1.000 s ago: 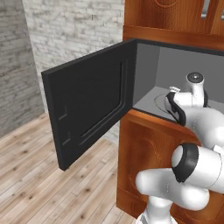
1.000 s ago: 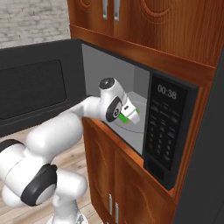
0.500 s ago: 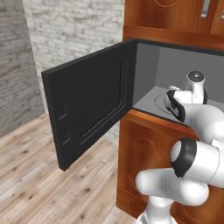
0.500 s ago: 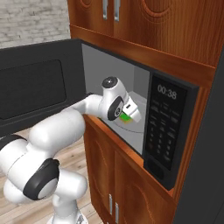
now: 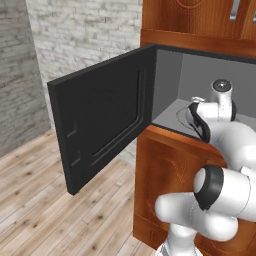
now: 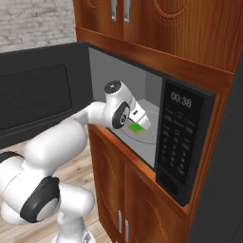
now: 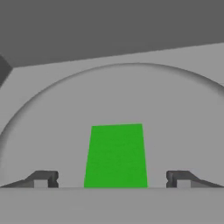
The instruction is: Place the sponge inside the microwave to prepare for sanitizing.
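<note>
The sponge [image 7: 116, 155] is a flat bright green rectangle lying on the round grey turntable [image 7: 52, 118] inside the microwave [image 6: 182, 137]. My gripper [image 7: 111, 180] reaches into the cavity, jaws open, one fingertip [image 7: 43, 179] on each side of the sponge with a clear gap to it. From the right base view the sponge [image 6: 137, 127] peeks out just under the gripper [image 6: 143, 121]. The black microwave door [image 5: 105, 120] stands swung wide to the left.
The button panel [image 6: 176, 142] with its clock display sits right of the cavity. Wooden cabinets [image 6: 123, 199] lie below and above the microwave. The grey cavity walls [image 5: 170, 85] close in around the hand. Wood floor [image 5: 45, 210] spreads to the left.
The jaws have spread wide and let go of the sponge, which now rests on the turntable. The hand has lifted slightly.
</note>
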